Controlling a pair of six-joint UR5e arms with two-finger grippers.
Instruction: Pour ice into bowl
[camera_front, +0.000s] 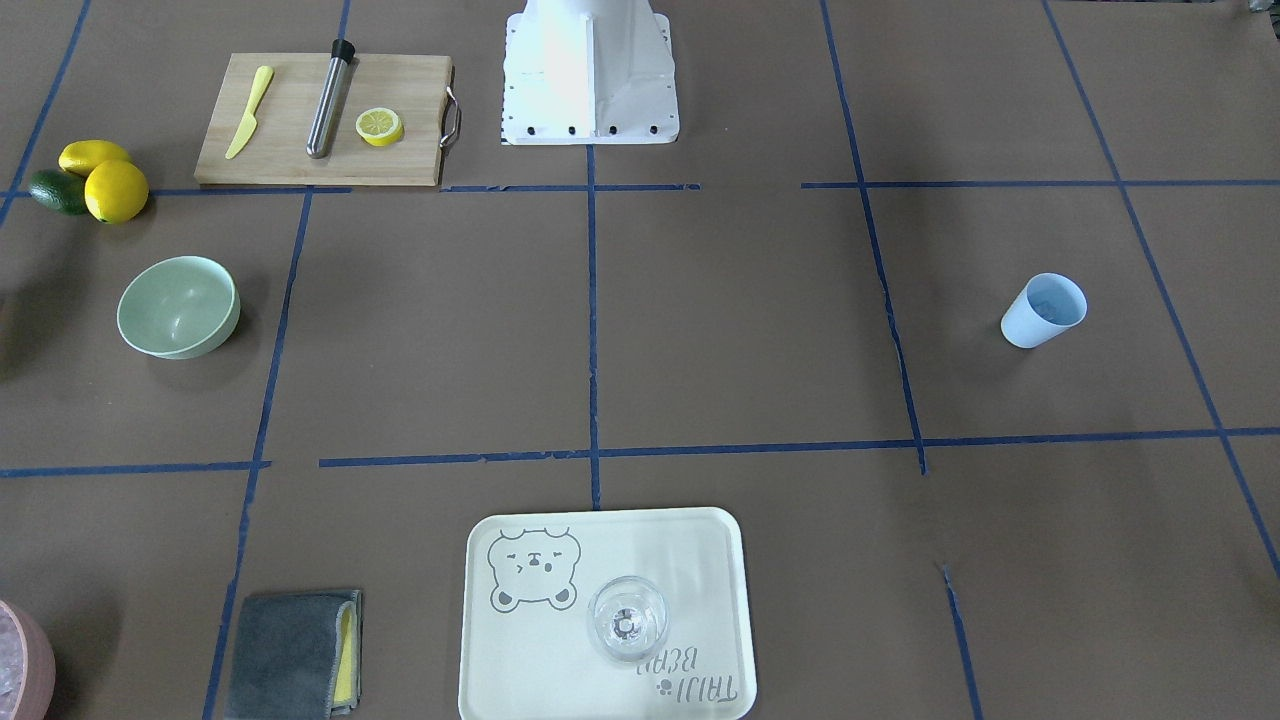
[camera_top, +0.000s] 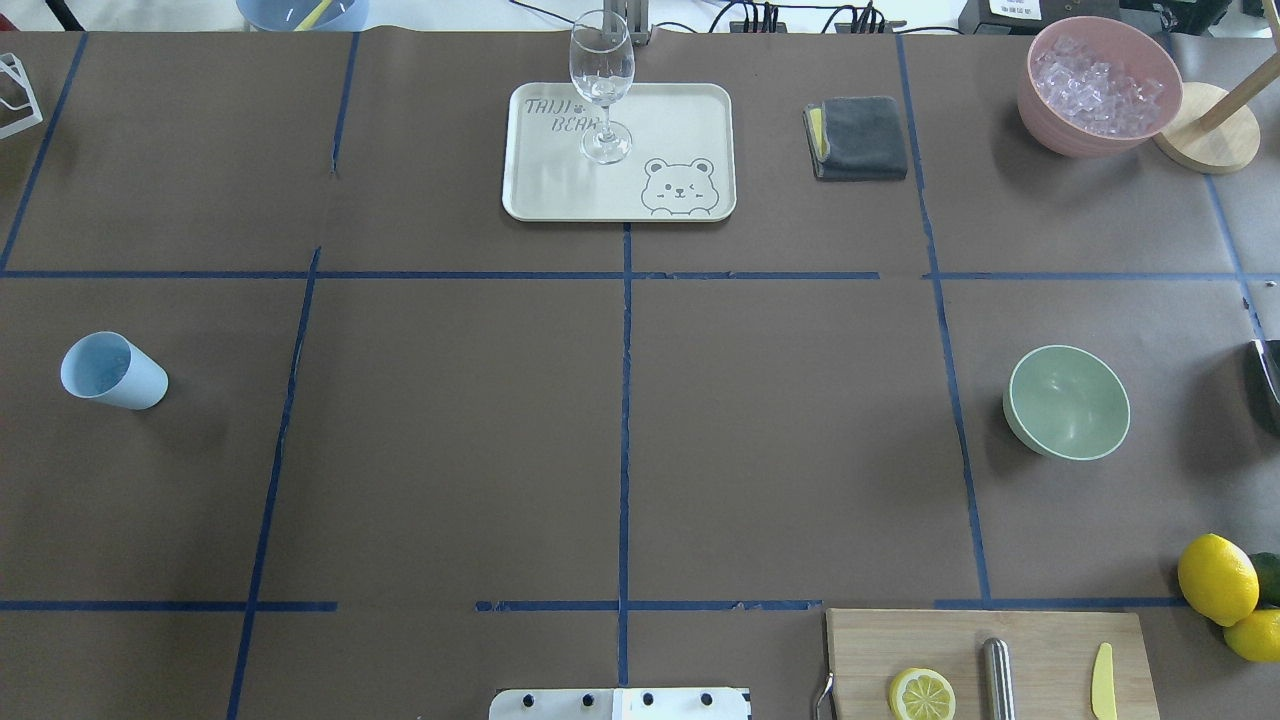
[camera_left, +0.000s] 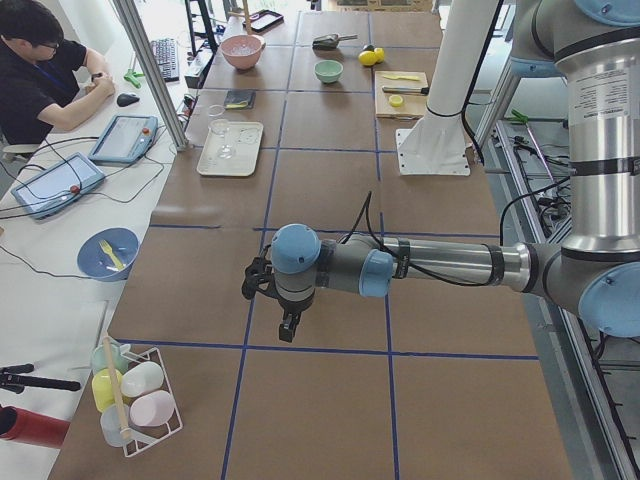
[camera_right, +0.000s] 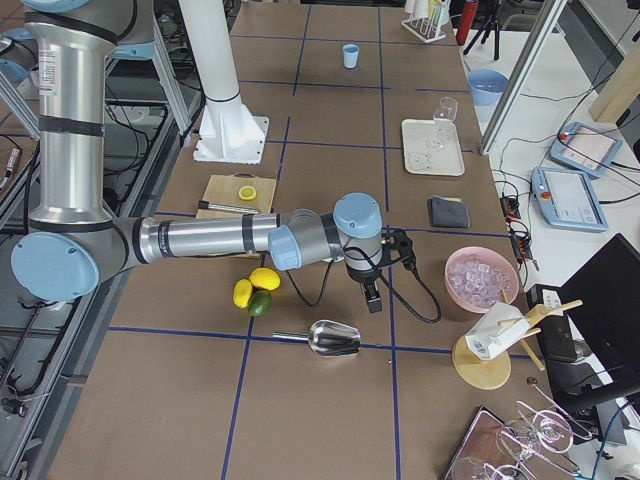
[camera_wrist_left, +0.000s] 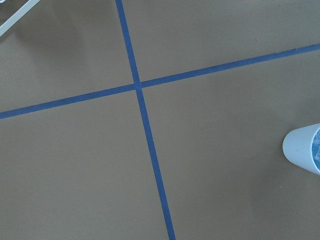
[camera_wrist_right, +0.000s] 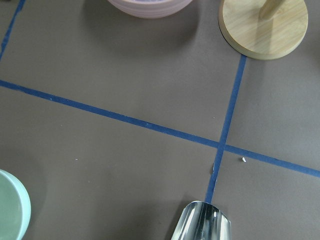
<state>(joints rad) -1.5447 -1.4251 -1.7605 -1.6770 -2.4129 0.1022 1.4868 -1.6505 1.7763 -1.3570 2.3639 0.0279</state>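
The light blue cup (camera_top: 112, 371) stands upright on the table's left part; it also shows in the front view (camera_front: 1044, 310). Glassy ice (camera_wrist_left: 317, 148) shows inside its rim at the left wrist view's right edge. The mint-green bowl (camera_top: 1067, 402) stands empty on the right part, and its rim shows in the right wrist view (camera_wrist_right: 10, 210). My left gripper (camera_left: 288, 328) hangs over the table's left end, apart from the cup. My right gripper (camera_right: 372, 298) hangs over the right end, beyond the bowl. Both show only in side views, so I cannot tell whether they are open or shut.
A pink container (camera_top: 1100, 85) of crushed ice and a wooden stand (camera_top: 1205, 140) are at the far right. A metal scoop (camera_right: 335, 338) lies near the right gripper. A tray (camera_top: 560, 185) holds a wine glass (camera_top: 601, 85). A grey cloth (camera_top: 858, 137), cutting board (camera_top: 1040, 650) and lemons (camera_top: 1217, 578) are nearby.
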